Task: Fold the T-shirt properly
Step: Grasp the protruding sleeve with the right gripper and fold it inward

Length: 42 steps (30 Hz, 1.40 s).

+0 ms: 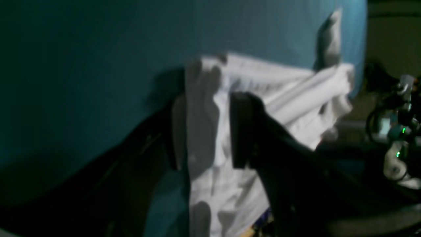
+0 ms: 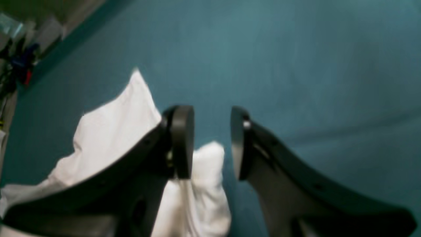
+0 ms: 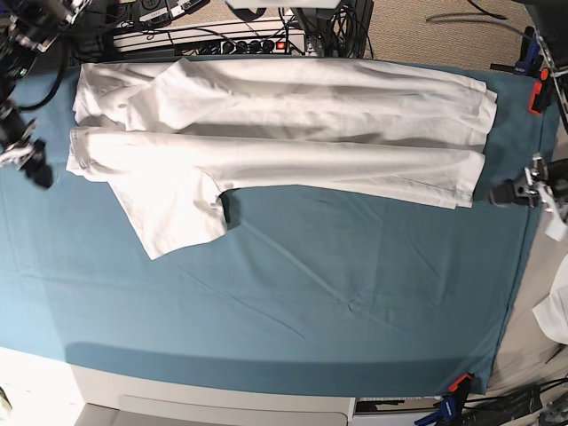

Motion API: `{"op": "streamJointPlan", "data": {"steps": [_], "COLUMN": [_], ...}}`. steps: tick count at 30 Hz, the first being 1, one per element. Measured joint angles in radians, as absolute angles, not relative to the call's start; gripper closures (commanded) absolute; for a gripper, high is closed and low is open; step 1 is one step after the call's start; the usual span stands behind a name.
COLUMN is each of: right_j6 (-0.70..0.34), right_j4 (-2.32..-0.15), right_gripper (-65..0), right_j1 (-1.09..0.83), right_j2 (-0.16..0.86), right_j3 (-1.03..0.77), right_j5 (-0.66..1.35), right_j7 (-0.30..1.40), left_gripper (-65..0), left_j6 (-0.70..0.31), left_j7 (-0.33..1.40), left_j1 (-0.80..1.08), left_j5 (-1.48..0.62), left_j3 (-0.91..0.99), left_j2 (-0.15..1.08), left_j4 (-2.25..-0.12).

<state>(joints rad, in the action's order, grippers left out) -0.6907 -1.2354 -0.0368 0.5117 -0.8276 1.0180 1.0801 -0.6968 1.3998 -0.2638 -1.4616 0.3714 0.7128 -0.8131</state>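
Observation:
The white T-shirt (image 3: 284,133) lies flat along the far side of the teal cloth (image 3: 311,284), folded lengthwise, with one sleeve (image 3: 173,217) sticking out toward the front. My left gripper (image 3: 508,191) is just off the shirt's hem at the right end. In the left wrist view my left gripper (image 1: 209,108) is open, and wrinkled shirt fabric (image 1: 296,98) shows between and beyond its fingers. My right gripper (image 3: 34,167) is beside the shirt's collar end at the left. In the right wrist view my right gripper (image 2: 212,115) is open above the cloth, with shirt fabric (image 2: 111,131) behind its left finger.
A power strip and cables (image 3: 248,43) run along the back edge. Red clamps (image 3: 535,98) (image 3: 459,383) pin the cloth at the right. A small white fabric scrap (image 3: 555,315) lies off the table's right side. The table's front edge (image 3: 222,404) is white.

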Motion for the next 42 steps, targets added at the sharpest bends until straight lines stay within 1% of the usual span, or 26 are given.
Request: {"op": "streamJointPlan", "data": {"steps": [5,9,12,14,16,19,21,26,29,34,42], "right_j6": [-0.692,-0.696,-0.697,-0.669,-0.667,-0.656,-0.653,-0.65,-0.656,-0.614,-0.614], "right_j4": [-1.234,-1.232,-1.232,-1.232,-1.205,-1.103,-1.027,-0.878,-0.808,-0.772,-0.772], "right_gripper": [-20.0,-20.0,-20.0,-20.0,-20.0,-20.0,-20.0,-20.0,-20.0,-19.9,-19.5], "right_j1": [0.086,0.184,0.221,0.233,0.238,0.256,0.272,0.345,0.368,0.388,0.397], "right_j2": [0.513,0.513,0.508,0.481,0.439,0.366,0.336,0.301,0.291,0.303,0.31], "right_j3": [-0.741,-0.59,-0.461,-0.408,-0.378,-0.38,-0.415,-0.535,-0.555,-0.528,-0.402], "right_j5": [0.911,0.78,0.662,0.607,0.602,0.6,0.645,0.723,0.721,0.72,0.688], "right_j7": [1.055,0.994,0.938,0.915,0.891,0.846,0.83,0.829,0.83,0.867,0.844], "left_gripper": [-23.5,-23.5,-23.5,-23.5,-23.5,-23.5,-23.5,-23.5,-23.5,-23.5,-23.5], "left_j6": [-0.697,-0.697,-0.697,-0.697,-0.697,-0.696,-0.697,-0.696,-0.697,-0.697,-0.697], "left_j7": [1.399,1.399,1.399,1.399,1.399,1.399,1.399,1.399,1.399,1.399,1.399], "left_j1": [-0.263,-0.264,-0.266,-0.266,-0.266,-0.266,-0.266,-0.266,-0.266,-0.266,-0.266], "left_j5": [-1.459,-1.46,-1.46,-1.46,-1.459,-1.459,-1.459,-1.459,-1.459,-1.46,-1.459], "left_j3": [0.402,0.402,0.402,0.402,0.402,0.402,0.402,0.402,0.402,0.402,0.402], "left_j2": [0.712,0.71,0.71,0.71,0.71,0.71,0.71,0.71,0.71,0.71,0.71], "left_j4": [-0.811,-0.811,-0.812,-0.811,-0.811,-0.811,-0.812,-0.811,-0.812,-0.812,-0.812]}}
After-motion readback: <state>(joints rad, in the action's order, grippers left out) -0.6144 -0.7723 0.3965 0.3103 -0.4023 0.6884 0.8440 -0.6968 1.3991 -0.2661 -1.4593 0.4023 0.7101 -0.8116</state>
